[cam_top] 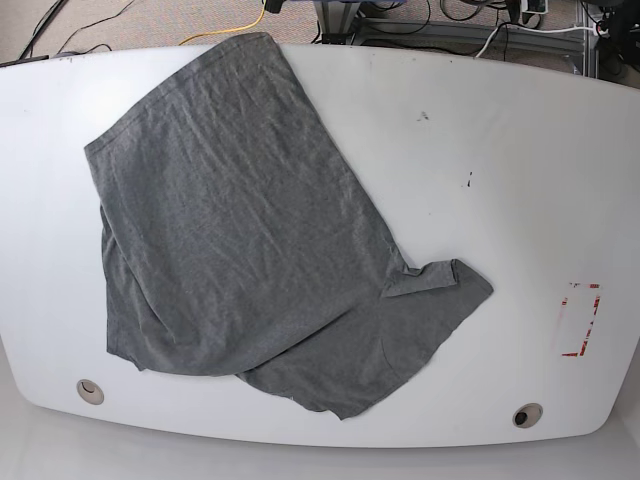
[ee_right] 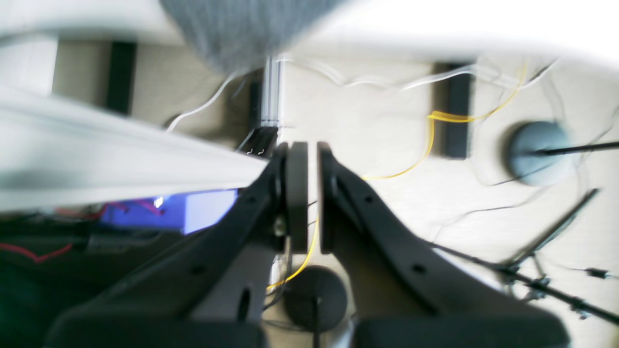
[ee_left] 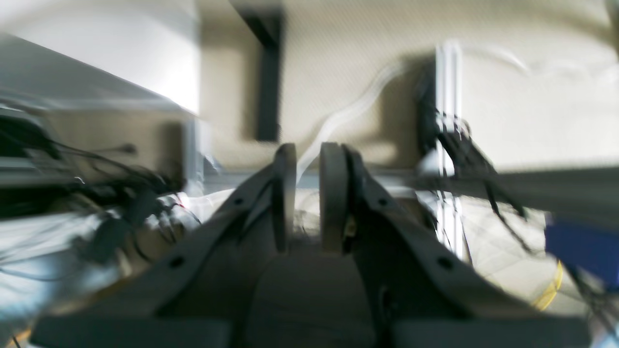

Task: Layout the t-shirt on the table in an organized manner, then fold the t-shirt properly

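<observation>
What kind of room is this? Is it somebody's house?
Probably a robot lab or workshop, not a house. A grey t-shirt lies on a big white table marked with red tape, and loose cables run across the floor.

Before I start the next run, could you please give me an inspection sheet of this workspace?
Surface: white table, glossy, a few dark specks, two round grommet holes, red tape rectangle near one end.
Job's things: grey t-shirt, wrinkled, lying askew, partly doubled over, one corner over the far edge; not folded.
Clutter: nothing seen on the table besides the shirt.
Grippers: only the left one's tip appears in the base view; left pincer nearly closed, a narrow gap, empty; right pincer shut, empty.
Cables: yellow cable and white ones on the floor.
Surroundings: beige floor, stands, metal frame; wrist views blurred.
</observation>
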{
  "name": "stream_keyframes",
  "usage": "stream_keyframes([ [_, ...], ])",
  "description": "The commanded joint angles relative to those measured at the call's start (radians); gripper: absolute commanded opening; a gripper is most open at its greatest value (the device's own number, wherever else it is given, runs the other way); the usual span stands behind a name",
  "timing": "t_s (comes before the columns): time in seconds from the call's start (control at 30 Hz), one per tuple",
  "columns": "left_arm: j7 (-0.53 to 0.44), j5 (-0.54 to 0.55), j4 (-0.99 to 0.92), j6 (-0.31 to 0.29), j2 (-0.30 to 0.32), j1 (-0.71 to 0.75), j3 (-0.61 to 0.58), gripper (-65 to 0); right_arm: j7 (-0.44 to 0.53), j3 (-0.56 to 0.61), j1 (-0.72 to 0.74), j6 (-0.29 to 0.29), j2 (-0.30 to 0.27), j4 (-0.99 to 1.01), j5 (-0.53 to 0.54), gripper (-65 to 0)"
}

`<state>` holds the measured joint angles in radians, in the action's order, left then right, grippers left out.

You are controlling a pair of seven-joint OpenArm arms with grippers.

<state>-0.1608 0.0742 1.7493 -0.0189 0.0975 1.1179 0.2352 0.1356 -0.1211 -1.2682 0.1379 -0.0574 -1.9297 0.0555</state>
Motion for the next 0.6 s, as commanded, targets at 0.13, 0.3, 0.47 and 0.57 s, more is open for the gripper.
stream_keyframes([
  [0.13, -0.024, 0.049, 0.159, -0.003, -0.003, 0.049, 0.02, -57.4, 0.025, -0.002, -0.023, 0.001, 0.001, -0.087, 0.002, -62.0],
  [0.3, -0.027, 0.054, 0.222, -0.003, -0.005, 0.043, 0.016, -57.4, 0.026, -0.002, 0.043, 0.001, 0.001, -0.09, 0.002, -62.0],
  [0.47, -0.027, 0.051, 0.24, -0.003, -0.005, -0.022, 0.013, -56.9, 0.026, -0.002, 0.111, 0.001, 0.001, -0.09, 0.002, -62.0],
  [0.57, -0.023, 0.048, 0.239, -0.003, -0.003, -0.072, 0.013, -56.8, 0.026, -0.002, 0.163, 0.001, 0.001, -0.089, 0.002, -61.8],
])
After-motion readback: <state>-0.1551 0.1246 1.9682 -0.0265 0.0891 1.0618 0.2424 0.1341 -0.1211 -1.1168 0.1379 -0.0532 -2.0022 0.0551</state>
